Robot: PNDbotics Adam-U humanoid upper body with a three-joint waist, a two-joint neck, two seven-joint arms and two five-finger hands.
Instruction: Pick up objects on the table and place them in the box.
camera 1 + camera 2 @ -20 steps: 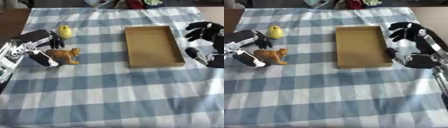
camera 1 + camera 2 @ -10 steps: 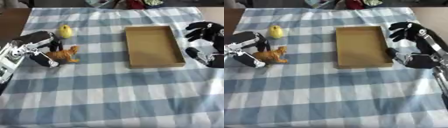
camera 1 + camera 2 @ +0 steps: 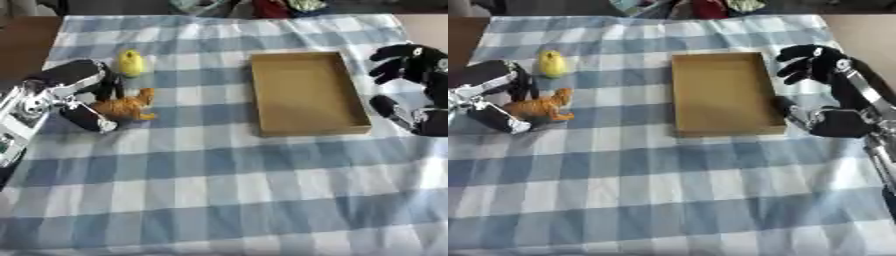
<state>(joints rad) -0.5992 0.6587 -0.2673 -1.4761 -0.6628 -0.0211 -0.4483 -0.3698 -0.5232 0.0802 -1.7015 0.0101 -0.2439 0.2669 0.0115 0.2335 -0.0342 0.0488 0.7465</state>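
An orange toy animal (image 3: pixel 128 106) lies on the blue checked cloth at the left. My left hand (image 3: pixel 77 91) is curled around its rear, fingers above it and thumb below. A small yellow toy (image 3: pixel 130 63) stands just beyond the hand. The shallow cardboard box (image 3: pixel 264 95) lies in the middle right with nothing inside. My right hand (image 3: pixel 826 95) hovers open beside the box's right wall, fingers spread toward the far side.
The checked cloth (image 3: pixel 219 190) covers most of the table, with a wide bare stretch in front of the box. Bare brown table (image 3: pixel 22 45) shows at the far left. Coloured items (image 3: pixel 262 6) lie past the cloth's far edge.
My left hand's fingers have closed in around the orange toy, which has tilted and shifted slightly toward the yellow toy. The right hand has stayed put.
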